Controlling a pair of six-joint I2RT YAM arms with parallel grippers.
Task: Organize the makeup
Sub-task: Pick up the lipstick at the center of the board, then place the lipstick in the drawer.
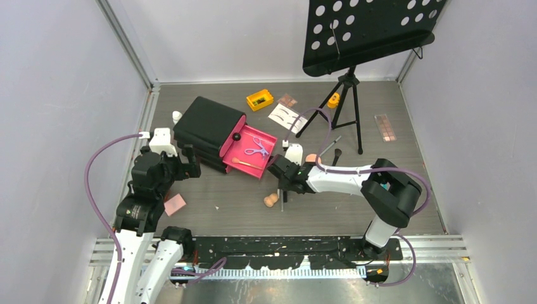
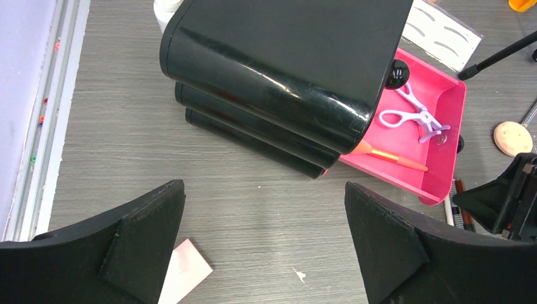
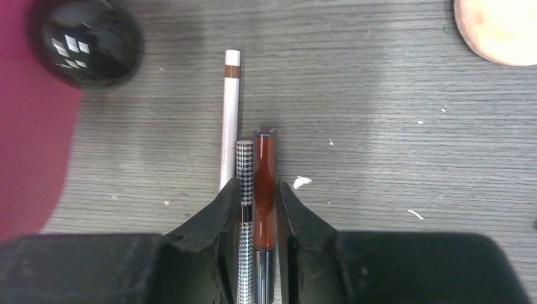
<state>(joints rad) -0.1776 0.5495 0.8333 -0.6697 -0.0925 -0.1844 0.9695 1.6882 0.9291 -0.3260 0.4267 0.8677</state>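
Red-brown gloss tube point(image 3: 265, 190) and a houndstooth-sleeved stick point(image 3: 244, 183) lie side by side, touching, flat on the grey tabletop point(image 3: 392, 158). Position: near centre, just right of the open pink drawer point(image 1: 244, 149).

Right end effector point(image 3: 256, 199) is narrow, pinched across the pair, with their tips projecting beyond the fingers. They are not lifted off the surface.

White pencil point(image 3: 230, 114) with a brown band sits just beside them on the drawer side, outside the fingers. Black drawer knob point(image 3: 85, 41) is close on that same side. A peach sponge point(image 3: 500, 28) is on the other.

Handling, judged: both light, stiff, round and smooth. They are likely to roll or slip against each other in a two-item pinch. The gloss tube looks like clear plastic, so moderate squeeze only. Best hold is mid-length, square across.

Left end effector point(image 2: 266, 253) is fully wide and empty, hovering over bare tabletop beside the black chest point(image 2: 285, 57).

The drawer holds lilac scissors point(image 2: 411, 117) and an orange-handled brush point(image 2: 392, 155).
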